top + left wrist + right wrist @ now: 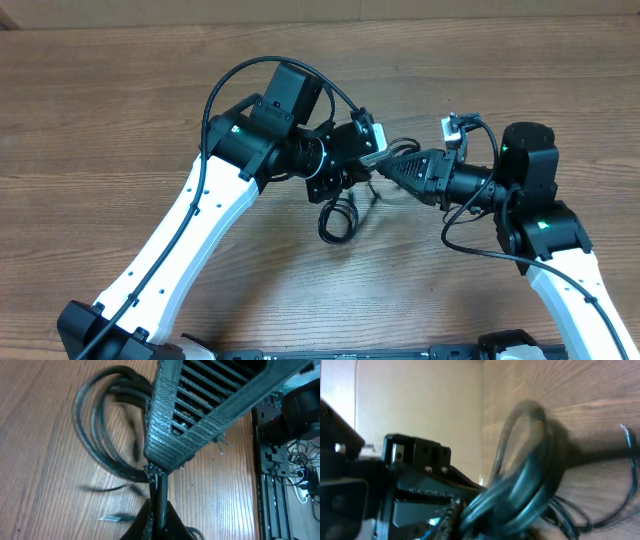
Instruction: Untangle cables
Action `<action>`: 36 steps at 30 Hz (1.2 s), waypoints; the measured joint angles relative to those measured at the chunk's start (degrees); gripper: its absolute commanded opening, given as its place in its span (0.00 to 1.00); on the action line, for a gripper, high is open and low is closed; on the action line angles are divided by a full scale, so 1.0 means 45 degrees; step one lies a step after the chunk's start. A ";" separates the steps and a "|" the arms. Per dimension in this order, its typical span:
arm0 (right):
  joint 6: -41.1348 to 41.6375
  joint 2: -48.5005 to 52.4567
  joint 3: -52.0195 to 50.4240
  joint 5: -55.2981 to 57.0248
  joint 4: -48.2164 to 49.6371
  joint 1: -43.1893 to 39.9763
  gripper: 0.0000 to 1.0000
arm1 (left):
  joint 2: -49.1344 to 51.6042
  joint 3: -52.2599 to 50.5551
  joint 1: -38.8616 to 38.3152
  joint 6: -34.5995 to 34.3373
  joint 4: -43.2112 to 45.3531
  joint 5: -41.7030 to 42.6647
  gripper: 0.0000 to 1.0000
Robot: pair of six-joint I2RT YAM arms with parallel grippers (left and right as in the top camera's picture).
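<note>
The cables (pixel 338 216) form two loose black coils over the middle of the table (pixel 110 100), just below where the two grippers meet. The left gripper (pixel 156 491) is clamped on a strand at the top of the coils. The right gripper (pixel 154 466) stands tip to tip with it, its ribbed fingers (pixel 200 415) pinched together on the same strand. The right wrist view shows one coil close up and blurred.

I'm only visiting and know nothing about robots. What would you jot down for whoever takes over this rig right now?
The left gripper is shut on a strand of the cables.
The right gripper looks closed on the same strand, tip to tip with the left.
The rest of the cables hang in two coils over the table, beside both grippers.
Done: both grips set.
Left: pull the coils apart; nothing separated yet.
</note>
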 measured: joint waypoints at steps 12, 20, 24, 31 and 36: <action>-0.0835 0.0291 0.0005 -0.0243 0.0034 -0.0019 0.04 | 0.0034 -0.0005 0.0000 -0.0039 -0.0078 -0.0185 0.04; -0.2934 0.0413 0.0005 -0.1141 -0.0136 -0.0083 0.04 | 0.0029 -0.0005 0.0000 -0.0534 -0.0053 -0.0520 0.04; -0.3755 0.0457 0.0005 -0.1559 -0.0146 -0.0083 0.04 | 0.0029 -0.0005 0.0000 -0.0748 0.0010 -0.0607 0.04; -0.4789 0.0486 0.0005 -0.2443 -0.0131 -0.0121 0.04 | 0.0029 -0.0005 -0.0005 -0.1277 0.0321 -0.1093 0.04; -0.5683 0.0486 0.0005 -0.2404 -0.0126 0.1049 0.04 | 0.0029 -0.0005 0.0039 -0.1953 0.0520 -0.1855 0.04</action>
